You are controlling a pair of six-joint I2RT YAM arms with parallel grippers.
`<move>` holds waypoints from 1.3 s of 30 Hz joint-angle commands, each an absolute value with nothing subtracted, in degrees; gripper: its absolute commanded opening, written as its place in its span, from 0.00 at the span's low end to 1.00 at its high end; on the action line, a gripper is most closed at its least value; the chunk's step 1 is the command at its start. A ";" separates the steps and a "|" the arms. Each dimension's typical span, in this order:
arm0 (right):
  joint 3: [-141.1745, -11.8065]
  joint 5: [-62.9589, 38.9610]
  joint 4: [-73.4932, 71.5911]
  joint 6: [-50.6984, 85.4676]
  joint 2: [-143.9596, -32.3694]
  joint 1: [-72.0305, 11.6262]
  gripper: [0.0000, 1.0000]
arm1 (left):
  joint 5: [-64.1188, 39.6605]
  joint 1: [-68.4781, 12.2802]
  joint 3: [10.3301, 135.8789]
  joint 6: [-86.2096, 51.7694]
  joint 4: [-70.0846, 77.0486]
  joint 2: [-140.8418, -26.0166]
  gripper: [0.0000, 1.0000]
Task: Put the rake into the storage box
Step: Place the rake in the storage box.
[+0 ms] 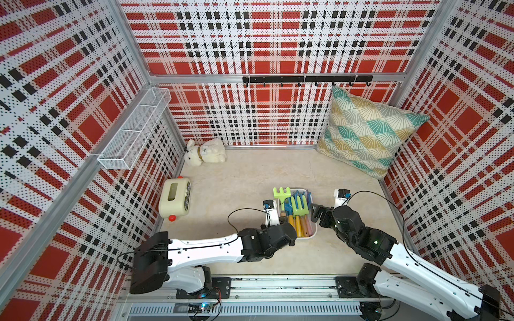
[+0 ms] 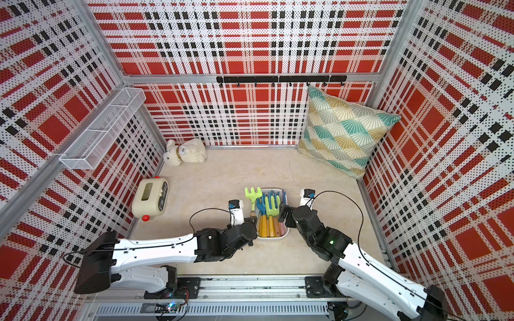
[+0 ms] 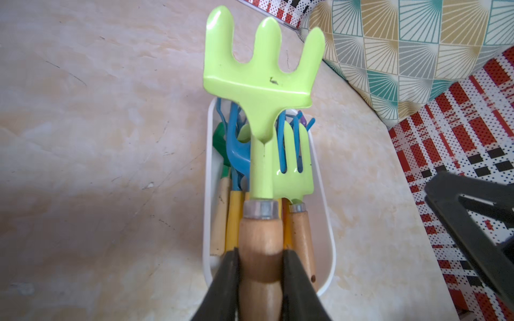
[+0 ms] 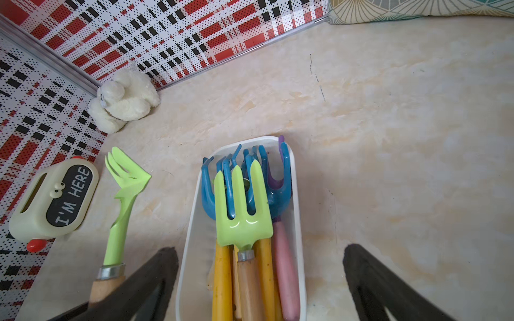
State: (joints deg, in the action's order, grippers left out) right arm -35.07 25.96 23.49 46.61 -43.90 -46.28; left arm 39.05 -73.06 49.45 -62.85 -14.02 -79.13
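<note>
Rake (image 3: 261, 83) in left claw (image 3: 261, 257): one

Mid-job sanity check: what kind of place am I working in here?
Probably a staged robot test cell dressed like a playroom corner: plaid perforated wall panels enclose it, with a plush toy and a patterned cushion in the far corners.
</note>
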 commanded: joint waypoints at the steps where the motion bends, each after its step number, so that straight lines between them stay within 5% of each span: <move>1: -34.45 25.75 24.69 47.11 -42.65 -45.70 1.00 | 39.67 -72.71 50.81 -61.71 -8.76 -82.51 0.00; 15: -33.44 24.53 24.33 47.28 -43.10 -45.26 1.00 | 30.30 -68.82 45.70 -60.66 3.92 -88.61 0.00; 20: -33.41 23.90 23.74 47.02 -44.08 -45.12 1.00 | 29.10 -68.94 45.06 -60.39 5.62 -88.66 0.15; 26: -33.68 23.21 23.49 46.93 -44.54 -45.09 1.00 | 29.74 -69.08 45.09 -60.29 3.83 -87.70 0.52; 39: -36.32 18.99 22.16 42.86 -44.11 -45.11 1.00 | 35.49 -67.11 44.93 -55.61 -4.27 -74.35 0.75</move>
